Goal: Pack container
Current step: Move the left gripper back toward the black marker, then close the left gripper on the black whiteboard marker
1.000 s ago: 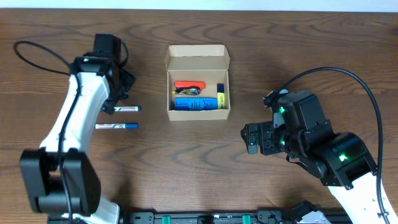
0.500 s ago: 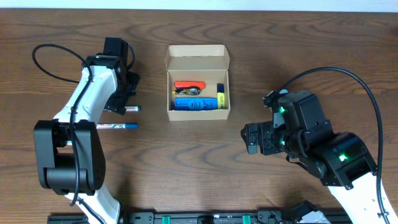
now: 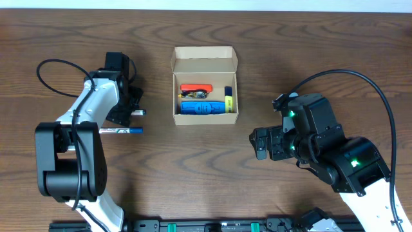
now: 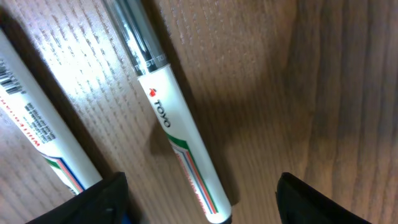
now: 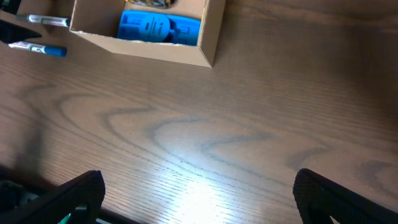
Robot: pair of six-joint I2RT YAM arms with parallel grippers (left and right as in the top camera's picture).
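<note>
- Hovering the left pincer released over the upper marker, a finger standing either side of the barrel, neither touching.
- Lying flat on the surface, long axis running left to right in the overhead view and slanting a little across the pincer's gap, so probably needing a small wrist turn before closing.
- Resting just beside it, on the robot's side and roughly parallel: a second marker.
- Standing near, off to the left pincer's right: the box, flap up, already holding items.
- Idling the right pincer released and empty, well apart from both markers, leaving the left arm far nearer.
</note>
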